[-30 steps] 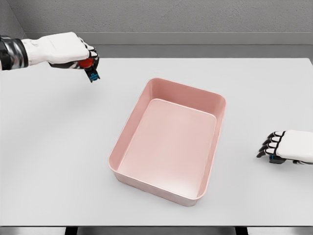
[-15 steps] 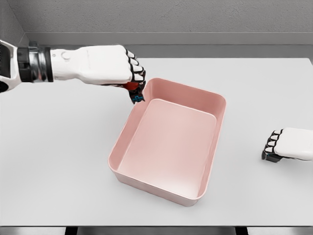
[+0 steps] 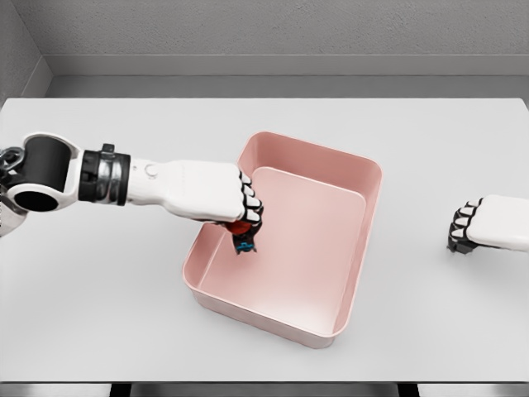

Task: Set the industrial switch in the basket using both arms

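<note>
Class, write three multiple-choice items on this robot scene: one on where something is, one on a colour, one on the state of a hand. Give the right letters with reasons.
1. Where is the industrial switch?
A. over the basket's left side
B. on the table's far right
C. under the table

2. What colour is the basket?
A. green
B. pink
C. black

3. What is the left hand doing?
A. lying flat and empty
B. gripping the switch
C. pushing the basket

Answers: 1 A, it shows above the basket floor by the left wall. 2 B, walls and floor are pink. 3 B, fingers curl around the switch; the right hand rests apart.
</note>
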Controlling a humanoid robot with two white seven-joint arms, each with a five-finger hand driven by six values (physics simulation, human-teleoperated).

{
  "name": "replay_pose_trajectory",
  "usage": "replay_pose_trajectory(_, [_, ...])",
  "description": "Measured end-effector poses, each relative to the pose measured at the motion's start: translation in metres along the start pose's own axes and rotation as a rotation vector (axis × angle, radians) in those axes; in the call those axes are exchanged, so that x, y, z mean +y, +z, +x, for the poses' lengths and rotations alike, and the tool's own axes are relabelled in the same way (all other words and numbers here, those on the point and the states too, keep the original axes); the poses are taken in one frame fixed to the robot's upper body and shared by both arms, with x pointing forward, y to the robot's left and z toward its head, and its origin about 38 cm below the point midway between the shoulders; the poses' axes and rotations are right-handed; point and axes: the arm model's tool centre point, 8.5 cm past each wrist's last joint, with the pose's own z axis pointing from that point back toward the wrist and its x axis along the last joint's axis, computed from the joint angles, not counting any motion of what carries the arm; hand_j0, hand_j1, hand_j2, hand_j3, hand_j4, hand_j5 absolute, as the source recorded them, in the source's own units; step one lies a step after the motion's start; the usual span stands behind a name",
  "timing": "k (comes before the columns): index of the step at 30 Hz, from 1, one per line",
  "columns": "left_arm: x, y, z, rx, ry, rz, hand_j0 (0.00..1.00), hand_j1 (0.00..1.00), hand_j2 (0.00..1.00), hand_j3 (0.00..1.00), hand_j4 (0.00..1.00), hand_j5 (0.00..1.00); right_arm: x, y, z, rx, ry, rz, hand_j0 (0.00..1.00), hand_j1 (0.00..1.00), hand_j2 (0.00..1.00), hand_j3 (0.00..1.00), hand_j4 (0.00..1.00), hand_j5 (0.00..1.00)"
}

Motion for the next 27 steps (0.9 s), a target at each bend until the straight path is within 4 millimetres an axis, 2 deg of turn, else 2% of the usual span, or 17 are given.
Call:
replay_pose_trajectory(3, [0.002,-0.007,0.003,-0.02,0.001,0.009,0.47,0.47,0.47,0.47,0.47,0.47,-0.007,0.002,-0.004,0.012,0.01,-0.02,0.54,0.54,0.54,0.54,0.54,0.54])
replay_pose_trajectory(4, [0.002,-0.008,0.003,-0.021,0.001,0.01,0.53,0.53,0.53,0.53,0.53,0.53,-0.009,0.002,-0.005,0.014,0.013,-0.026,0.54,0.54,0.54,0.54,0.54,0.54])
replay_pose_trajectory(8, [0.001,-0.007,0.003,-0.021,0.005,0.013,0.99,0.99,0.99,0.99,0.99,0.99,-0.016,-0.002,-0.005,0.012,0.016,-0.056,0.54,0.54,0.54,0.54,0.54,0.54])
replay_pose_trajectory(14, [0.001,-0.007,0.003,-0.021,0.006,0.015,1.0,1.0,1.0,1.0,1.0,1.0,-0.029,-0.01,-0.006,0.008,0.029,-0.102,0.54,0.54,0.54,0.54,0.54,0.54])
replay_pose_trajectory(17, [0.008,-0.001,0.001,-0.015,0.014,0.031,1.0,1.0,1.0,1.0,1.0,1.0,-0.037,-0.012,-0.007,0.008,0.039,-0.123,0.54,0.54,0.54,0.54,0.54,0.54])
replay_pose_trajectory(19, [0.015,0.022,-0.006,0.015,0.063,0.061,1.0,1.0,1.0,1.0,1.0,1.0,-0.038,-0.014,-0.006,0.004,0.04,-0.131,0.54,0.54,0.54,0.54,0.54,0.54])
replay_pose_trajectory(22, [0.008,0.09,-0.026,0.147,0.242,0.132,1.0,1.0,1.0,1.0,1.0,1.0,-0.046,-0.015,-0.008,0.008,0.053,-0.15,0.54,0.54,0.54,0.54,0.54,0.54])
replay_pose_trajectory(25, [-0.038,0.147,-0.053,0.321,0.45,0.166,1.0,1.0,1.0,1.0,1.0,1.0,-0.052,-0.016,-0.009,0.008,0.062,-0.167,0.54,0.54,0.54,0.54,0.54,0.54])
replay_pose_trajectory(27, [-0.064,0.169,-0.061,0.398,0.53,0.166,1.0,1.0,1.0,1.0,1.0,1.0,-0.057,-0.018,-0.01,0.007,0.067,-0.18,0.54,0.54,0.54,0.54,0.54,0.54])
